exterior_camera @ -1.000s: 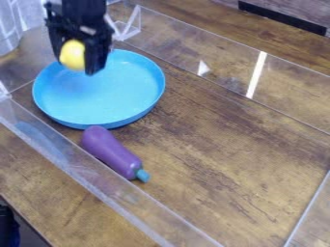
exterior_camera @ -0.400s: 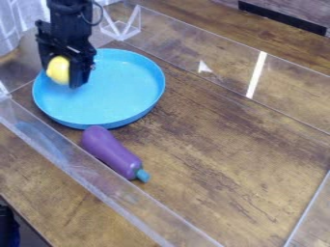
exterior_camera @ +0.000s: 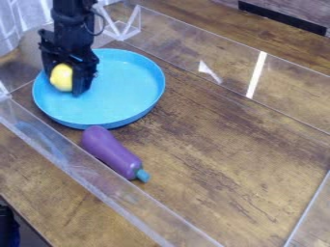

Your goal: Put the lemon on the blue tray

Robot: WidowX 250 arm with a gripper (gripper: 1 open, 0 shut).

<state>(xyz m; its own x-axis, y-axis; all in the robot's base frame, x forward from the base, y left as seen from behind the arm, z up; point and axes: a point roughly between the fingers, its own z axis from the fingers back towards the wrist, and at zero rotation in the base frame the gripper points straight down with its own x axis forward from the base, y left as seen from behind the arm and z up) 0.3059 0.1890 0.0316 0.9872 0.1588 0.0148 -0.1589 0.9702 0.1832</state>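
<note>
The lemon [exterior_camera: 61, 76] is a small bright yellow fruit held between the black fingers of my gripper [exterior_camera: 65, 77], which is shut on it. It hangs low over the left part of the blue tray [exterior_camera: 123, 92], a wide round dish with a raised rim. Whether the lemon touches the tray floor I cannot tell. The gripper points almost straight down and its finger hides the right part of the lemon.
A purple eggplant [exterior_camera: 112, 151] with a teal tip lies on the wooden table just in front of the tray. A clear plastic barrier [exterior_camera: 77, 169] runs along the table's near-left edge. Light glares on the wood at the right [exterior_camera: 258, 72].
The gripper has carried the lemon down and to the left, from above the tray's back rim to low over its left part. It has stayed shut throughout.
</note>
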